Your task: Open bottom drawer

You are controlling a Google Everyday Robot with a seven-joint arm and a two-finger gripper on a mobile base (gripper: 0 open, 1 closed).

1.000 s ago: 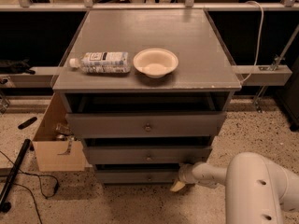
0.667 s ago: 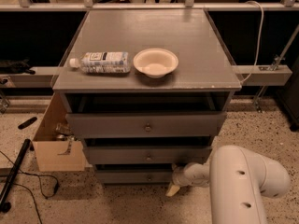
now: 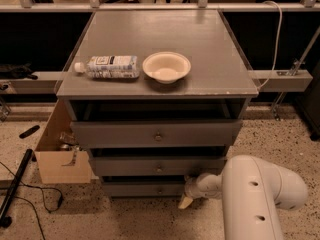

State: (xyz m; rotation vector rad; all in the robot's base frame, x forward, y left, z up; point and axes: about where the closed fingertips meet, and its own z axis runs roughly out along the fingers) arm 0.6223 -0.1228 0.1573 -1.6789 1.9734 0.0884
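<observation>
Speckled floor (image 3: 125, 219) under a grey counter (image 3: 210, 59), with a water bottle (image 3: 107, 66) lying beside a bowl (image 3: 166, 67) on top. Bottom drawer (image 3: 135, 189) lowest of three, close to the floor, seemingly not pulled out yet, round knob (image 3: 160, 189) in the middle of its front. Claw (image 3: 187, 199) low at the right end of that front, just beside the knob; open or closed, cannot tell. Probably best to move the claw left onto the knob, grip firmly, then pull straight and level, slowly, without touching the middle drawer (image 3: 125, 167) above.
</observation>
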